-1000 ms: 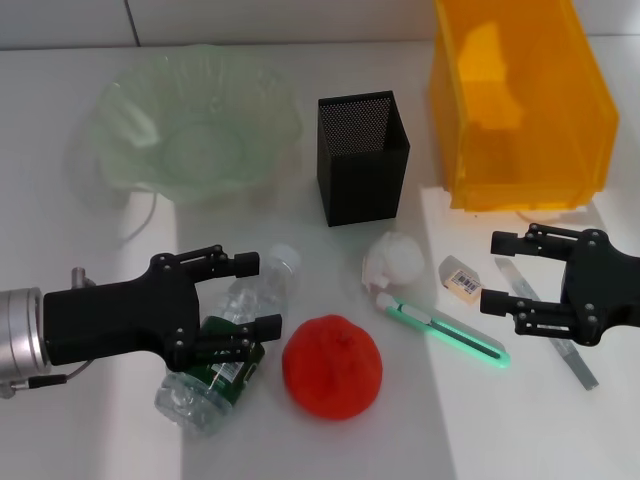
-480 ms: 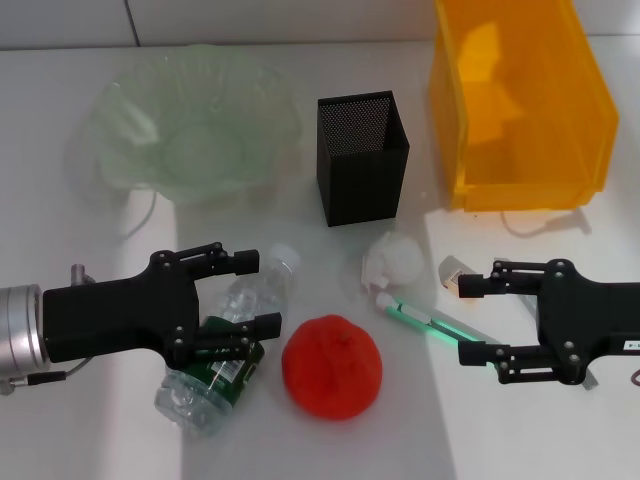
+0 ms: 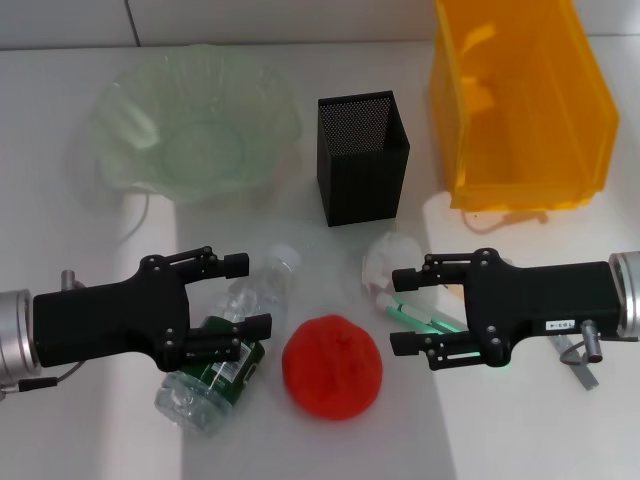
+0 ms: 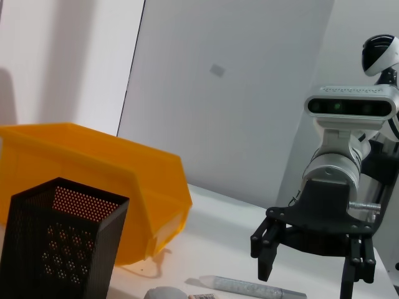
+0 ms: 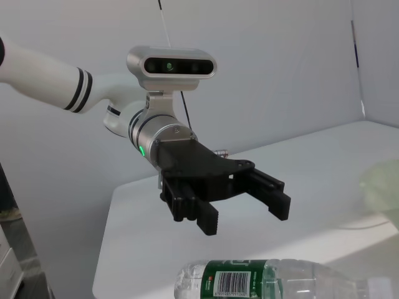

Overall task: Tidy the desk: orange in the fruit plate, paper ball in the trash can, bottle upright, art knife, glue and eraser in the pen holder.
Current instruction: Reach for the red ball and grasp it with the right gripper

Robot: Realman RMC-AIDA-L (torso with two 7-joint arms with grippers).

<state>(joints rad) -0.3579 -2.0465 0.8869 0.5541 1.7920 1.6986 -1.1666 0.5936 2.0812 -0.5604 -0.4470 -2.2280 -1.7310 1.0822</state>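
Both hands released: right hand (image 3: 400, 310) should close squarely around orange (image 3: 332, 366); left hand (image 3: 245, 293) hovers over lying bottle (image 3: 222, 360).

White table (image 3: 60, 100) under scattered desk clutter

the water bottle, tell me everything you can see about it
The water bottle is small, clear crinkled plastic with a dark green label and pale cap, lying on its side on the white desk, cap end pointing toward the pen holder. The left gripper hovers over it, open. The orange lies just beside it. The right wrist view shows its barcode.
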